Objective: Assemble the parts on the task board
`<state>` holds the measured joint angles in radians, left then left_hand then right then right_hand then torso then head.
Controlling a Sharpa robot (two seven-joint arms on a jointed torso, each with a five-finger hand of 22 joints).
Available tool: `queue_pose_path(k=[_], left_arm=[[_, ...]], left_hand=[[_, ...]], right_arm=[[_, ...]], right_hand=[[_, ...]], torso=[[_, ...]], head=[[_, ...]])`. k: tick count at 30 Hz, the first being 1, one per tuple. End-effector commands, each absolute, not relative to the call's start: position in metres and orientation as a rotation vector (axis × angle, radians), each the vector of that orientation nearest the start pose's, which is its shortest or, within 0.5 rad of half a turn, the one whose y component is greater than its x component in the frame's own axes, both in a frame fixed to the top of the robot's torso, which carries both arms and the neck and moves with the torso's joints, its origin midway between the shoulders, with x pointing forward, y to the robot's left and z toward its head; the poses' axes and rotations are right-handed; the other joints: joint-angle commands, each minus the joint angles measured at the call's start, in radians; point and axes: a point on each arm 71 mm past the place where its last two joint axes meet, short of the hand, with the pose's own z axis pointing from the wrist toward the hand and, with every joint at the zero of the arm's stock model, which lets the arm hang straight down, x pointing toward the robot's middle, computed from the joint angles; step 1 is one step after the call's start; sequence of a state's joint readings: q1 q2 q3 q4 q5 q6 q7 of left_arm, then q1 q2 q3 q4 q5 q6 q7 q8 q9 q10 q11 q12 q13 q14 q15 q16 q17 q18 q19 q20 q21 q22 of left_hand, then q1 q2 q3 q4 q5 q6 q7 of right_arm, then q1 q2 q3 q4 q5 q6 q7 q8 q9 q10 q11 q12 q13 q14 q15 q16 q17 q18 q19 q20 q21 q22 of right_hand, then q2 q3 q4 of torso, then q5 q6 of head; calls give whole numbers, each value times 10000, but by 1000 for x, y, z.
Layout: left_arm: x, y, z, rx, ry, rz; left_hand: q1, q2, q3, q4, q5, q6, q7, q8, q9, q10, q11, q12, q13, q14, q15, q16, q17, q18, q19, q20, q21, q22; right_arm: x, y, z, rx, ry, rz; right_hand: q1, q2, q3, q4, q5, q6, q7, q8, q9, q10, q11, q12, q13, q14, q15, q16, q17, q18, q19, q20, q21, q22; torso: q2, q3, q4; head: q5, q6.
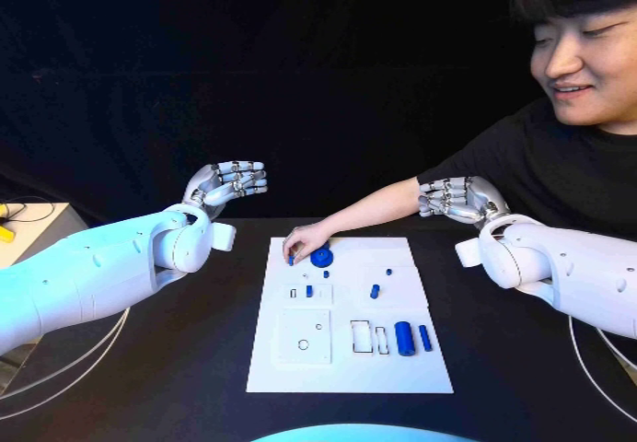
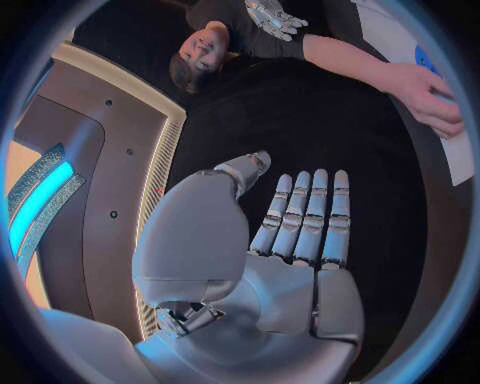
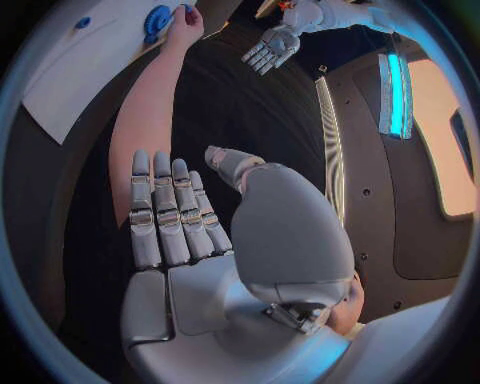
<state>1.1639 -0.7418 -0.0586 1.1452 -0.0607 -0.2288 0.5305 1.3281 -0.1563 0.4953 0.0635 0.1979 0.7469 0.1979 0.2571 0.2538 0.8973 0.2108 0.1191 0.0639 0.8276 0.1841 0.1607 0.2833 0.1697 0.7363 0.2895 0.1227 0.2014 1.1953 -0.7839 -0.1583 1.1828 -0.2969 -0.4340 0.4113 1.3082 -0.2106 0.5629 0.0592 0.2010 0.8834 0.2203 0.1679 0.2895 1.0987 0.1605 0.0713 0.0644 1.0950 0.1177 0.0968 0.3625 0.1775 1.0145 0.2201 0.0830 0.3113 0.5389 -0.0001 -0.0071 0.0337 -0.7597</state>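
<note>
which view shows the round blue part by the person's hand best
The head view: the round blue part sits whole on the task board, beside the person's hand. The right wrist view shows it small at the rim; the left wrist view catches a sliver.

Your head camera looks down on the counter and the task board; each wrist camera sits close behind its robot hand, sharing the board's corner.
</note>
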Motion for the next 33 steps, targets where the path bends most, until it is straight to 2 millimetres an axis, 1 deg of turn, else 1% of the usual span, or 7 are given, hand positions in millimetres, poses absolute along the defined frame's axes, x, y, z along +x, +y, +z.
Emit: queue_pose_path(k=[1, 11, 18, 24, 29, 31, 33], left_arm=[[539, 273, -213, -10163, 12759, -14093], [539, 274, -213, -10168, 12769, -14090], [539, 274, -213, -10173, 12775, -14086], [539, 271, -214, -10191, 12840, -14154], [539, 268, -214, -10194, 12889, -14216], [539, 267, -214, -10190, 12887, -14222], [539, 266, -214, -10186, 12879, -14193]], left_hand=[[75, 27, -46, 14, 49, 14, 650, -41, -9, -20, 69, -24, -3, 17, 29, -56, -9, -83, 94, -4, -68, -9], [75, 27, -46, 14, 49, 14, 650, -41, -9, -20, 69, -24, -3, 17, 29, -56, -9, -83, 94, -4, -68, -9], [75, 27, -46, 14, 49, 14, 650, -41, -9, -20, 69, -24, -3, 17, 29, -56, -9, -83, 94, -4, -68, -9], [84, 29, -54, 6, 49, 30, 648, -42, -26, -22, 69, -31, -2, 29, 30, -73, -26, -85, 113, -4, -91, -35], [82, 27, -58, 6, 48, 31, 642, -44, -30, -24, 69, -33, -2, 30, 30, -78, -30, -87, 115, -4, -98, -41], [87, 36, -58, 5, 49, 42, 604, -42, -37, -13, 55, -31, 1, 37, 28, -86, -38, -91, 117, -3, -112, -55], [100, 52, -54, 1, 49, 96, 522, -20, -46, 45, 13, -10, 8, 50, 10, -106, -58, -94, 127, -5, -144, -85]], right_arm=[[527, -290, -229, 8200, 14251, 10734], [527, -291, -229, 8201, 14247, 10724], [527, -291, -229, 8203, 14244, 10719], [525, -286, -230, 8190, 14312, 10848], [524, -280, -231, 8179, 14404, 10992], [524, -277, -232, 8176, 14437, 11037], [524, -274, -234, 8173, 14483, 11094]], right_hand=[[0, 129, -2, -28, -36, 58, 7, -41, -9, 47, 12, 6, -14, 59, -21, -28, -9, 59, 67, 20, -67, -8], [0, 129, -2, -28, -36, 58, 7, -41, -9, 47, 12, 6, -14, 59, -21, -28, -9, 59, 67, 20, -67, -8], [5, 135, 7, -32, -37, 72, 4, -43, -13, 59, 8, 2, -15, 76, -24, -31, -30, 59, 89, 16, -72, -35], [5, 135, 7, -32, -37, 72, 4, -43, -13, 59, 8, 2, -15, 76, -24, -31, -30, 59, 89, 16, -72, -35], [5, 135, 7, -32, -37, 72, 4, -43, -13, 59, 8, 2, -15, 76, -24, -31, -30, 59, 89, 16, -72, -35], [5, 135, 7, -32, -37, 72, 4, -43, -13, 59, 8, 2, -15, 76, -24, -31, -30, 59, 89, 16, -72, -35], [5, 135, 7, -32, -37, 72, 4, -43, -13, 59, 8, 2, -15, 76, -24, -31, -30, 59, 89, 16, -72, -35]], torso=[[-3, -1, -2], [-6, 1, 3], [-8, -2, 2], [-19, -1, -6], [-29, 1, -24], [-27, 8, -36], [-21, 4, -46]], head=[[9, -14], [-10, -32], [-7, -20], [-22, 33], [-52, 133], [-58, 157], [-66, 205]])
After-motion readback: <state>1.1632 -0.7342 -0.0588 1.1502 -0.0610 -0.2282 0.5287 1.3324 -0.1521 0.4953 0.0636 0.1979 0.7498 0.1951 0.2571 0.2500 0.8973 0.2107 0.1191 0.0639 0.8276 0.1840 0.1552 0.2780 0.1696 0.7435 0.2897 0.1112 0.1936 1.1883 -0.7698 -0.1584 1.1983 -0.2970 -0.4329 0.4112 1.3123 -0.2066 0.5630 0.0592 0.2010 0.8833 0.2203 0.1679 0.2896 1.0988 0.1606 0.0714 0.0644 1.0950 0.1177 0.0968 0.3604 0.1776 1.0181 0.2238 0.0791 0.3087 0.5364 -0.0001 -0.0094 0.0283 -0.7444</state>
